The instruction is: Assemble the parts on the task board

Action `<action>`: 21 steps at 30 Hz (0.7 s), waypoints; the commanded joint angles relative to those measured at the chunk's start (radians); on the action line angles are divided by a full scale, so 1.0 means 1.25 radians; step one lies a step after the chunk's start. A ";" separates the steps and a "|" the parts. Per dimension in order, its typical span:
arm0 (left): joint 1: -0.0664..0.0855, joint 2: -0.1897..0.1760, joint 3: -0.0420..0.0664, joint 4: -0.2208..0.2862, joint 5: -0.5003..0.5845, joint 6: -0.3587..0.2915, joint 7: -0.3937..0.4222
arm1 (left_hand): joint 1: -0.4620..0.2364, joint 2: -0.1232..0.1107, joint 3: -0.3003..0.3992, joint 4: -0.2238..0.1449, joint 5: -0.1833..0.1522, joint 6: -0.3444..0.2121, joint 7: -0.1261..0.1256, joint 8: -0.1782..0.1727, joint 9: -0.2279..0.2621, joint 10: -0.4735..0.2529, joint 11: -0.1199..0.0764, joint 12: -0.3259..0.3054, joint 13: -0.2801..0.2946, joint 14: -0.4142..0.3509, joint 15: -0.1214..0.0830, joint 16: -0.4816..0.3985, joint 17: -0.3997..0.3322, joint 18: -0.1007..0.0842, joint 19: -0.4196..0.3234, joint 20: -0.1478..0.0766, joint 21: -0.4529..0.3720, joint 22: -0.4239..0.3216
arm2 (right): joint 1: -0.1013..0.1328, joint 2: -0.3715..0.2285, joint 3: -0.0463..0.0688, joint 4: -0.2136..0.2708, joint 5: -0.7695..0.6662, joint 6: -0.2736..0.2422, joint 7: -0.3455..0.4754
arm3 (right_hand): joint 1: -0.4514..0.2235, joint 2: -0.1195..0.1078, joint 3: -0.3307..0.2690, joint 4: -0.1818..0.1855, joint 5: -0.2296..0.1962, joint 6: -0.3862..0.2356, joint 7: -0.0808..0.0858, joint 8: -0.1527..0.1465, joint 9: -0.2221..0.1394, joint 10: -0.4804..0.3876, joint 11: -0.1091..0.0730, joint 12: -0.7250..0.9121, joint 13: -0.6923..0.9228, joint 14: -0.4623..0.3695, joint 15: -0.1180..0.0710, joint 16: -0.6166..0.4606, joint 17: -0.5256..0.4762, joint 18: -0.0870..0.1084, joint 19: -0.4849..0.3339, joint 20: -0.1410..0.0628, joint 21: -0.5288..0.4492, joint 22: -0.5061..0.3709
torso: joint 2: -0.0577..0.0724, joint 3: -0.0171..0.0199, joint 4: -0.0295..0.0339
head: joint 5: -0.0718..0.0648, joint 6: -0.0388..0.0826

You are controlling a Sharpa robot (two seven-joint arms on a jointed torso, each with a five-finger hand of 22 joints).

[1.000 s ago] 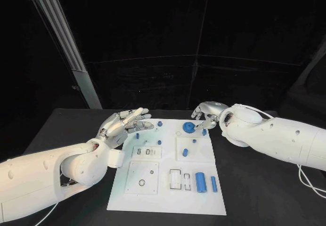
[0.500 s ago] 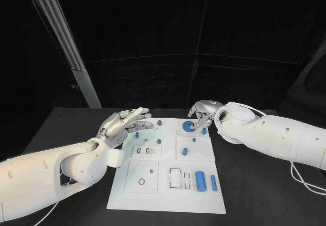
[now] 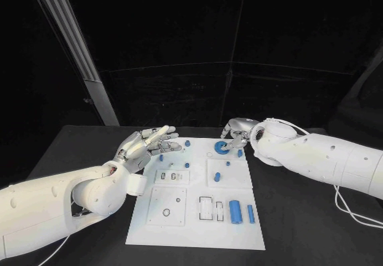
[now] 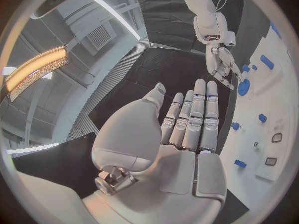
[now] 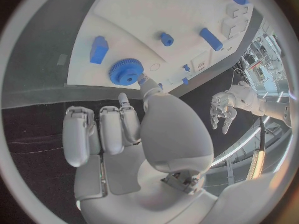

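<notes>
The white task board [image 3: 194, 226] lies in the middle of the black table. A blue gear [image 3: 221, 148] sits at its far edge. My right hand [image 3: 238, 133] hangs just above and to the right of the gear, fingers bent down, and one fingertip [image 5: 144, 79] touches the rim of the gear [image 5: 126, 70]; nothing is gripped. My left hand [image 3: 148, 143] hovers over the board's far left corner, fingers straight and apart, holding nothing. In the left wrist view the flat palm and fingers of the left hand [image 4: 187, 129] show, with the right hand [image 4: 221, 59] beyond by the gear [image 4: 243, 87].
More blue parts lie on the board: a thick cylinder [image 3: 236, 212] and a slim rod [image 3: 250, 214] at the near right, an oblong piece [image 3: 217, 178] mid-board, a block [image 5: 98, 49] beside the gear. Rectangular slots [image 3: 211, 210] sit near the cylinder.
My right hand has stayed by the gear and its fingers have closed a little more. The left hand and the parts have stayed put.
</notes>
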 commanded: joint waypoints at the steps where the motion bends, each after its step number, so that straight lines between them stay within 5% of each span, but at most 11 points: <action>1: 0.001 0.001 0.000 0.001 -0.001 0.015 -0.002 | -0.001 0.007 0.001 -0.007 0.003 -0.006 0.025 -0.003 -0.001 0.000 0.002 -0.003 0.000 0.002 0.004 -0.004 0.001 0.010 0.003 0.003 -0.004 -0.001 | 0.001 0.009 0.000 -0.007 0.021 0.038 -0.005 | 0.000 0.009 -0.003 -0.003 -0.002 0.003 0.003 0.003 0.001 0.005 0.000 0.004 0.007 0.045 0.007 0.005 0.008 -0.006 0.003 0.003 0.001 0.061 | -0.001 -0.0002 0.0010 | 0.000 -0.001; 21: 0.001 0.001 0.000 0.000 -0.001 0.017 -0.007 | 0.002 0.010 0.005 -0.011 0.003 -0.006 0.025 -0.004 -0.001 0.000 0.002 -0.005 0.000 0.002 0.004 -0.006 0.003 0.010 0.003 0.003 -0.004 -0.002 | -0.008 0.028 0.000 -0.040 0.014 0.060 -0.001 | 0.006 0.025 0.002 -0.011 0.001 0.008 0.010 0.010 0.002 0.005 0.006 0.008 0.015 0.043 0.013 0.017 0.023 -0.007 0.006 0.009 0.003 0.066 | 0.000 0.0011 0.0000 | 0.005 -0.006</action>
